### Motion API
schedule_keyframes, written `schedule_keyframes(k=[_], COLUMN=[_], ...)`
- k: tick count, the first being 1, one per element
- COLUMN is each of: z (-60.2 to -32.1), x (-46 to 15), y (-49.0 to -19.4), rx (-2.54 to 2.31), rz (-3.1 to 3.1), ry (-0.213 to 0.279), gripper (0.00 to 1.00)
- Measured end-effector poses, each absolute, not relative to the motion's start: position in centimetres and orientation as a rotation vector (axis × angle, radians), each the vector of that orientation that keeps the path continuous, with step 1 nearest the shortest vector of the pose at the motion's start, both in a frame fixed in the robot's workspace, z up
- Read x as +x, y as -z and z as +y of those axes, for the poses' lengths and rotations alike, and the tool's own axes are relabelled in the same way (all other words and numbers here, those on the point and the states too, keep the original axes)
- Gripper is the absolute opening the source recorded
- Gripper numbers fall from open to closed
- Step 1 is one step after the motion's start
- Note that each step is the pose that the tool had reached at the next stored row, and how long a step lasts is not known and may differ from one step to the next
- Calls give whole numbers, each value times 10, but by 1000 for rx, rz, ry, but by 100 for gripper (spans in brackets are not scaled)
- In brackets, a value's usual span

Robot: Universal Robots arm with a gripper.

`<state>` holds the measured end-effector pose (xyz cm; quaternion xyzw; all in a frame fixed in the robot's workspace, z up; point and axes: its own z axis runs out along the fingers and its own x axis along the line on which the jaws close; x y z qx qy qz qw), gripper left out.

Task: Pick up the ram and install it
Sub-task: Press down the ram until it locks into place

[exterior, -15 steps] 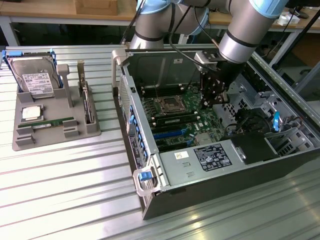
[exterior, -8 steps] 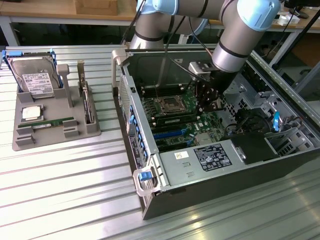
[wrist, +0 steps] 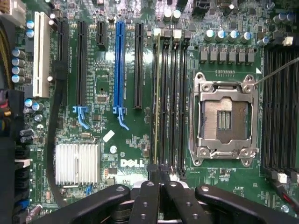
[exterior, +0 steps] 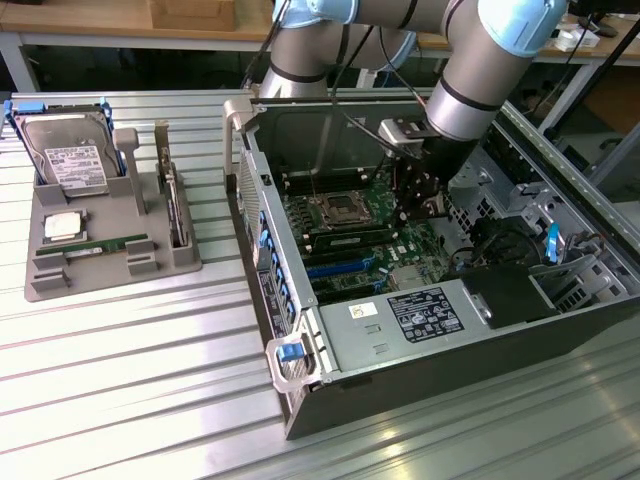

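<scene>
My jaws pressed together over the memory slots of an open computer.

The big black-and-silver open computer case (exterior: 420, 330) lies on the ribbed metal table (exterior: 130, 400); inside, the green motherboard (wrist: 135, 140) shows its empty silver CPU socket (wrist: 225, 119). My gripper (wrist: 159, 179) hovers with fingers fully together above the black memory slots (wrist: 169, 98), gripping nothing. The ram (exterior: 108, 244), a long thin green stick, stands in a memory slot; another rests in the grey holder tray (exterior: 100, 275), well apart.

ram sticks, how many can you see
2. One long green ram stick lies flat in the grey tray on the exterior view's left; another stands slotted beside the empty CPU socket. More may be hidden.
</scene>
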<state>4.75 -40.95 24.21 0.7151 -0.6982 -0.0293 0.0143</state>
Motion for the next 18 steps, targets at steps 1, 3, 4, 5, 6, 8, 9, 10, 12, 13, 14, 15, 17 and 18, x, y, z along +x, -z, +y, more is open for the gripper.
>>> schedule_keyframes(k=[1, 3, 4, 5, 6, 8, 9, 10, 12, 13, 14, 15, 17, 18], z=[-409, -410, -410, -410, -410, -410, -410, -410, -410, -410, -410, -410, -410, -410], x=[40, 22, 11, 3, -12, -30, -39, -47, -65, -65, -65, -65, -65, -65], y=[-242, -242, -242, -242, -242, -242, -242, -242, -241, -241, -239, -238, -237, -236], rx=[2227, 2228, 2228, 2229, 2229, 2229, 2229, 2229, 2230, 2230, 2231, 2230, 2230, 2230], rz=[-2175, -2176, -2176, -2176, -2176, -2177, -2177, -2177, -2178, -2177, -2177, -2178, -2178, -2178], ry=[89, 87, 87, 86, 86, 85, 85, 85, 86, 87, 87, 87, 87, 87], gripper=[10, 10, 10, 10, 10, 10, 10, 10, 10, 10, 10, 10, 10, 10])
